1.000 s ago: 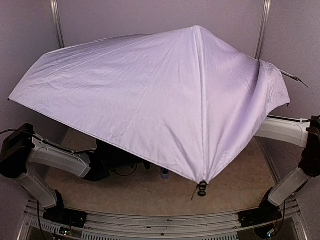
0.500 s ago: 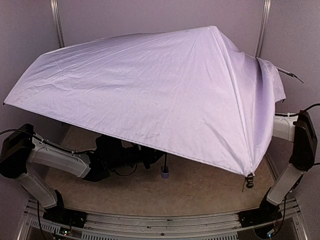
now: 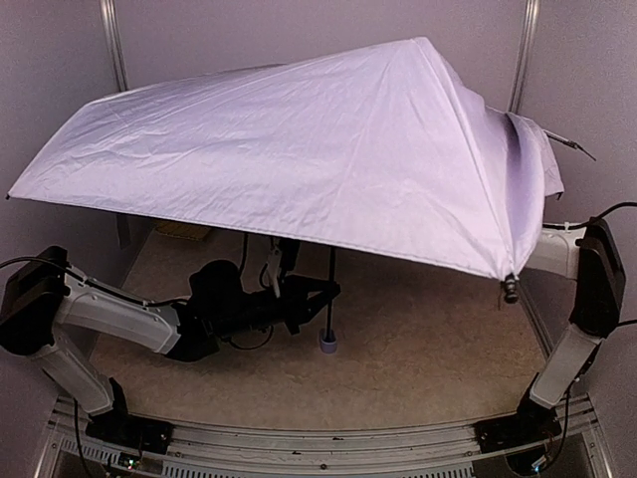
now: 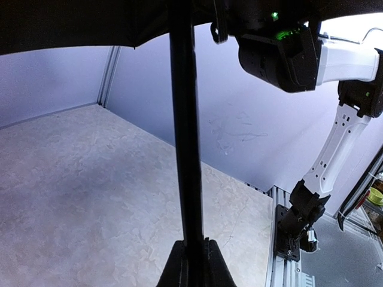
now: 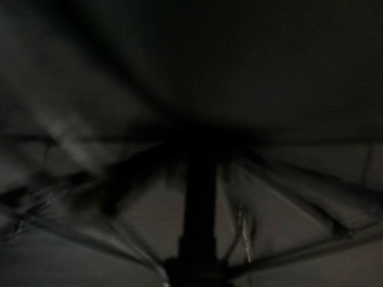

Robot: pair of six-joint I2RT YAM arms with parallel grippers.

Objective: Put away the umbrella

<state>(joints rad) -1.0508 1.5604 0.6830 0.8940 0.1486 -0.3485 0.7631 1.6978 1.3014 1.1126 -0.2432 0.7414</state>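
The umbrella [image 3: 299, 149] stands open, its pale lavender canopy spreading over most of the table. Its thin black shaft [image 3: 330, 289] runs down to the small lavender handle [image 3: 327, 344], which hangs above the tabletop. My left gripper [image 3: 317, 291] reaches in from the left under the canopy. In the left wrist view it [image 4: 192, 242] is shut on the shaft [image 4: 187, 131]. My right arm [image 3: 595, 279] goes in under the canopy's right side, and its wrist [image 4: 281, 51] sits high beside the shaft. The right wrist view is dark and blurred: black lining, ribs and the shaft [image 5: 200, 191] running down into my right gripper [image 5: 200, 263].
Grey walls close in the tan tabletop [image 3: 418, 349] at the back and both sides. A metal rail [image 3: 318, 443] runs along the near edge. One bare rib tip [image 3: 577, 149] pokes out toward the right wall. A flat tan thing [image 3: 184, 231] lies at the back left.
The canopy has swung up and to the right, its near tip lifting from front centre to the right side. This uncovers the shaft, the handle and my left gripper. The right arm has moved only a little.
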